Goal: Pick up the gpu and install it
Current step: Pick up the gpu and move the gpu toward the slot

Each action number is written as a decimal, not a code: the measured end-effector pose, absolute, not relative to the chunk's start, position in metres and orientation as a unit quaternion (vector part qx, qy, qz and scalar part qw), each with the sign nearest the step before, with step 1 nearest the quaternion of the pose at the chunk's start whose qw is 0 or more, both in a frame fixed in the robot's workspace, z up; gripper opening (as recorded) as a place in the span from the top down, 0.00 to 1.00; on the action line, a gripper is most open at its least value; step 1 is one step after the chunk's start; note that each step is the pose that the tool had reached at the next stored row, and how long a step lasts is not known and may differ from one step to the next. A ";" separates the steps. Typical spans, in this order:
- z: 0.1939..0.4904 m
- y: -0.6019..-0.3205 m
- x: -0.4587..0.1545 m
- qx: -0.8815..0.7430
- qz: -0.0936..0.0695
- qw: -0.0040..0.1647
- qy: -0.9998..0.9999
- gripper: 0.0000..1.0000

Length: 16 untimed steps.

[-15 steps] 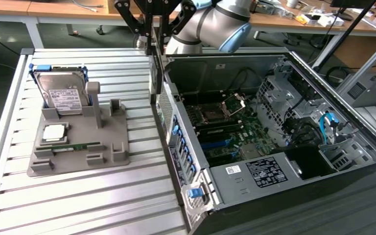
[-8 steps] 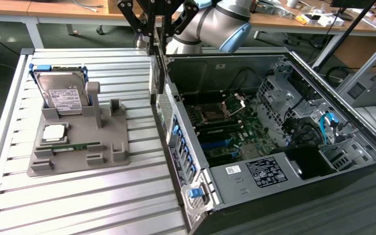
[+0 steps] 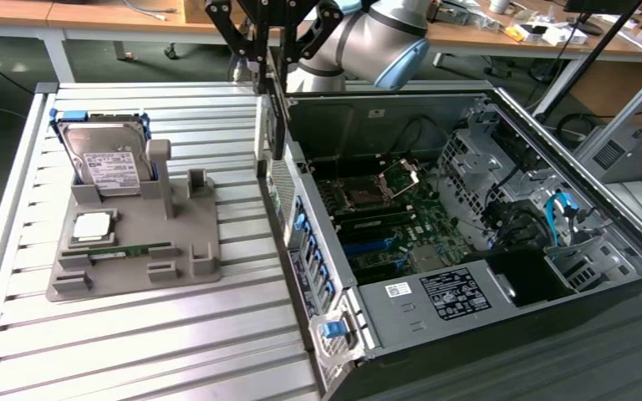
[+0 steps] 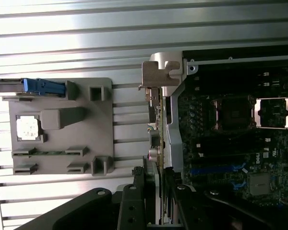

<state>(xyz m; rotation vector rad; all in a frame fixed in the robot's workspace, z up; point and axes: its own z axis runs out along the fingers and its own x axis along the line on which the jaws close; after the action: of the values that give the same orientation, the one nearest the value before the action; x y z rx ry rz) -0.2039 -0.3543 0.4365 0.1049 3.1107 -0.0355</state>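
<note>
While the gpu hangs edge-on in the air, its silver bracket at the end away from the arm, the gripper has its black fingers clamped on either side of the card. From where I stand it sits just above the wall of the open computer case, between the motherboard and the grey holder. That holder lies on the slatted table and carries the hard drive and memory stick.

Silver-bracketed gpu, grey fixture — ribbed silver table.
</note>
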 end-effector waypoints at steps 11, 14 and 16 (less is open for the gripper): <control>0.437 -0.354 -0.199 0.034 -0.011 0.014 0.999 0.73; 0.437 -0.354 -0.198 0.034 -0.011 0.014 0.999 0.73; 0.437 -0.354 -0.197 0.034 -0.011 0.014 0.999 0.73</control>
<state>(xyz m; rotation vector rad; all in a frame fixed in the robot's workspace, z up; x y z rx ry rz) -0.1966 -0.3543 0.4365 0.1048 3.1107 -0.0357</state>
